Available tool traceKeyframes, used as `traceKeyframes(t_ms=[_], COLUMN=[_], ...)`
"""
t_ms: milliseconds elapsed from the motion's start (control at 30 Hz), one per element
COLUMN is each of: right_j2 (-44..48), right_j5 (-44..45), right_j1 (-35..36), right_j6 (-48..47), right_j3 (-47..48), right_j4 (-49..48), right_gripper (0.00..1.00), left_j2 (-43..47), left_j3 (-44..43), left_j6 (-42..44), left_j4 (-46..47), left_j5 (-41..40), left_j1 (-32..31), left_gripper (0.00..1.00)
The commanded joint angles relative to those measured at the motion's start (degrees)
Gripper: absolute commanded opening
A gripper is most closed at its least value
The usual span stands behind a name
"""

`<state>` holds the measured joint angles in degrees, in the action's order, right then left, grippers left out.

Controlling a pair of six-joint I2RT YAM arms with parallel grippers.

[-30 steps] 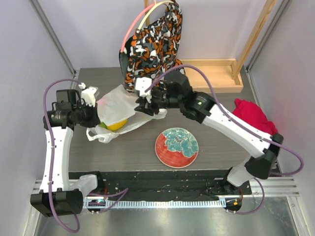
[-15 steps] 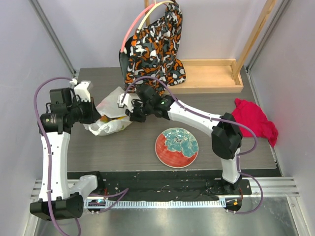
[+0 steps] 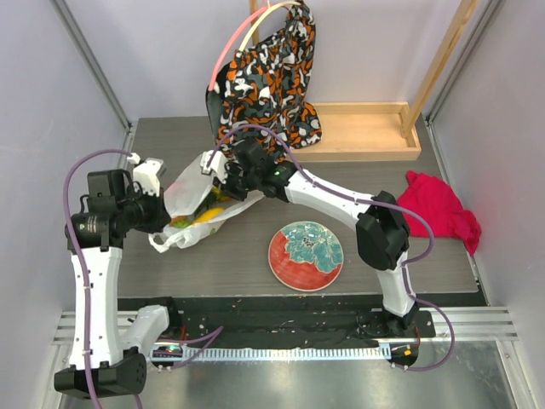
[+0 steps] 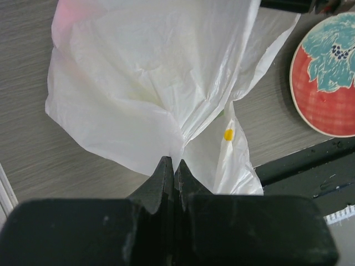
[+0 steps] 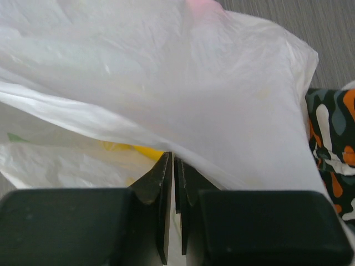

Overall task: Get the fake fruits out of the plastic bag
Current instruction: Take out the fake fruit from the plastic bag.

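The translucent white plastic bag (image 3: pixel 189 209) lies at the left of the table, held at its left end. My left gripper (image 3: pixel 163 219) is shut on the bag's left edge; in the left wrist view its jaws (image 4: pixel 173 162) pinch a gathered fold of the bag (image 4: pixel 150 94). My right gripper (image 3: pixel 220 175) is shut, empty, in the bag's mouth; in the right wrist view the jaws (image 5: pixel 171 158) reach in under the film (image 5: pixel 183 83). A yellow fake fruit (image 3: pixel 209 215) and an orange-red piece show through the bag's mouth. The yellow fruit also shows in the right wrist view (image 5: pixel 138 149).
A red-and-teal floral plate (image 3: pixel 306 255) sits in front of the bag, also in the left wrist view (image 4: pixel 327 83). An orange-black-white patterned cloth bag (image 3: pixel 264 77) hangs at the back. A wooden tray (image 3: pixel 366 132) is at the back right, a red cloth (image 3: pixel 438 209) at the right.
My right gripper came down to the bag and is now shut in its mouth. The bag was bunched, then spread again, and its mouth now shows yellow and orange fruits. My left gripper stayed shut on it.
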<state>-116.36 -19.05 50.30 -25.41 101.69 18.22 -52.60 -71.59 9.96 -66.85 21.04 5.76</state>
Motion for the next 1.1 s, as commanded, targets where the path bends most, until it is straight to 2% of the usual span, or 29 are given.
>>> traceKeyframes(t_ms=[0,100,167,200,233,300,367,500,633,667,700,800,900,1067], right_j2=[3.5,1.1,1.7,5.6,8.0,14.3,16.3,12.9,4.1,2.6,1.6,-1.3,-1.9,-2.7], right_j5=[3.4,7.1,12.6,13.7,14.2,12.0,10.5,10.8,9.5,9.4,9.2,9.5,8.9,5.2], right_j1=[-1.0,-0.5,-0.1,0.2,0.8,2.1,2.7,2.7,2.6,2.6,2.6,2.5,2.5,2.6], right_j6=[-2.3,-3.5,-3.3,-3.2,-3.9,-4.4,-3.5,-4.5,-7.4,-8.1,-8.4,-10.4,-14.4,-21.3], right_j3=[-2.4,-3.3,-7.4,-10.7,-18.6,-24.5,-28.1,-22.9,-11.1,-9.4,-6.6,-4.4,-6.0,-8.5], right_j4=[-0.9,-0.7,-1.9,-3.3,-4.8,-4.6,-3.5,-3.9,-3.5,-3.6,-3.5,-4.6,-8.5,-15.8], right_gripper=[0.15,0.19,0.19,0.19,0.19,0.19,0.19,0.19,0.23,0.26,0.36,0.57,0.67,0.73], left_j2=[0.3,0.1,0.7,1.1,2.1,3.3,4.7,5.0,4.8,4.9,4.8,4.2,3.1,1.7], left_j3=[0.1,0.0,0.4,0.6,0.9,2.5,3.4,4.4,4.6,4.5,4.5,4.2,3.4,2.8], left_j6=[3.5,4.7,5.2,5.6,5.6,5.5,6.0,6.7,6.4,5.7,5.3,4.2,4.0,3.2], left_j4=[0.0,-0.7,-0.9,-0.8,-0.6,0.8,1.5,0.8,0.4,1.0,1.4,2.8,3.1,4.0], left_j5=[-0.5,-2.1,-2.7,-3.0,-2.9,-2.5,-1.8,-1.5,-1.5,-1.5,-1.4,-0.8,-0.1,0.9], left_j1=[0.3,0.3,0.3,0.2,0.3,0.3,0.2,0.2,0.3,0.2,0.3,0.3,0.2,0.2], left_gripper=[0.0,0.0,0.0,0.0,0.0,0.0,0.0,0.0,0.0,0.0,0.0,0.0,0.0,0.0])
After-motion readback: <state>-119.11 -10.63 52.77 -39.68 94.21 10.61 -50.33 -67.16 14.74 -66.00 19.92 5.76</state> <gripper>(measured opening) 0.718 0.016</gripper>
